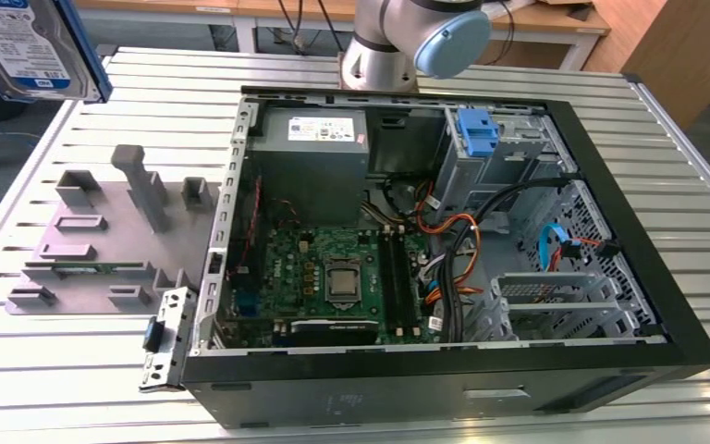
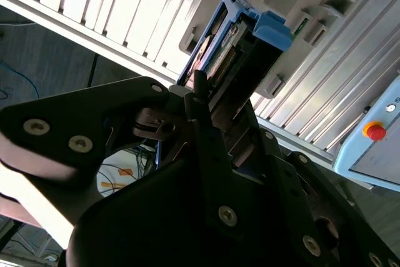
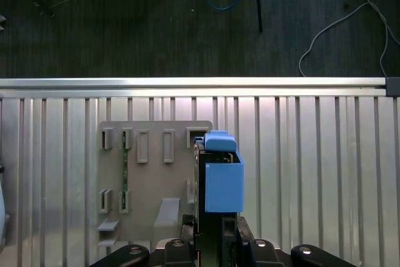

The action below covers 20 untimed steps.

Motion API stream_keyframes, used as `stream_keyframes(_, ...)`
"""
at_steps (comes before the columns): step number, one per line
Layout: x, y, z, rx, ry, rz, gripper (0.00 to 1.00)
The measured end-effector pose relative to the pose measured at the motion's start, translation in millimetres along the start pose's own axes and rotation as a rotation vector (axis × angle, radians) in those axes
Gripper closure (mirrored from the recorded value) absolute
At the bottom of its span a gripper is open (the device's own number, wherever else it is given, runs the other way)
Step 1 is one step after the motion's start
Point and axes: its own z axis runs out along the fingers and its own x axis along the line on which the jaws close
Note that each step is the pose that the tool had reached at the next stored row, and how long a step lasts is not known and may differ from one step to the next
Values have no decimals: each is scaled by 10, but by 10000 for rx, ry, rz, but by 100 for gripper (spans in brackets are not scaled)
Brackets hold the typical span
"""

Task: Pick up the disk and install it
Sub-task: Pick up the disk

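While I'm watching the feeds, the disk (image 3: 222, 179) is hanging edge-on in the jaws, lifted clear of the table (image 3: 312, 173) and touching nothing under it. In the first wrist view it's sitting above one edge of the grey slotted fixture (image 3: 153, 179), half over the plate and half over bare slats. Its blue rail and tab are facing the camera.

In the second wrist view it's sticking out past the jaws, blue tab at the far end. In the exterior view it's showing high in the corner on the exterior view's left, label and barcode towards the lens. That's well apart from the open case (image 1: 392, 384).

My read on the hold:
- The edge-on pose is matching the upright slots in the fixture.
- The grip is sitting at the end away from the tab, so the tab end is staying free of metal.

The jaws are clamped on the disk. They look to be pressing across its thin dimension, so they're standing barely apart, only the drive's thickness between them. I'm seeing nothing else in their grip.

Further out, the case is lying open side up on the table. Its motherboard (image 1: 330, 277) and grey power-supply box (image 1: 312, 139) are exposed, and a bare blue bracket (image 1: 479, 134) is sitting by the drive cage. The arm (image 1: 410, 42) is standing just behind the case.
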Motion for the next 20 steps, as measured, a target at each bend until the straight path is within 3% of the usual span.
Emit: stream_keyframes(20,-3,2,-56,0,0,0,65)
